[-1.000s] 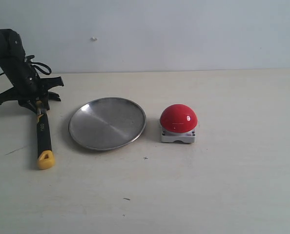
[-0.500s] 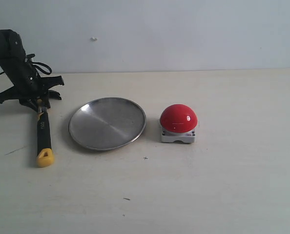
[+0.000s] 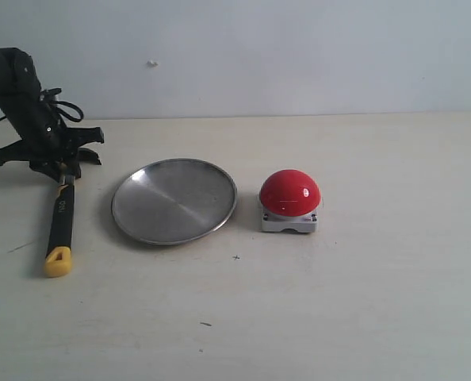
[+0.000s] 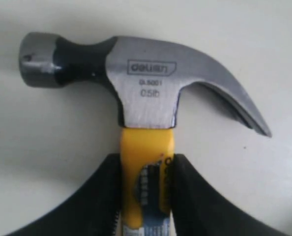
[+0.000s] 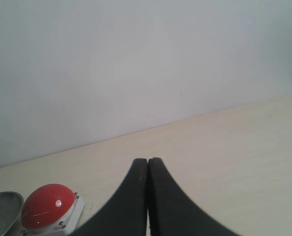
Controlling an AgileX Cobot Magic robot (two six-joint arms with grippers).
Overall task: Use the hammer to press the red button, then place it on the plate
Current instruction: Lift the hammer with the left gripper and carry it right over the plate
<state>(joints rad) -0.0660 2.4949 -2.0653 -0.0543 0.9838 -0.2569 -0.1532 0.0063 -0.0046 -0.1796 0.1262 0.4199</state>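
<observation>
The hammer [image 4: 146, 93] has a brushed grey metal head with stamped lettering, a darker coated band behind its face, and a smooth yellow plastic-looking neck. The left gripper [image 4: 146, 169] shows smooth matt black fingers [image 4: 197, 196]. The plate [image 3: 174, 200] is shiny, faintly brushed metal. The red button [image 3: 289, 192] is a glossy dome on a matt grey-white base. The table [image 3: 362, 302] is pale, matt and lightly scuffed.
</observation>
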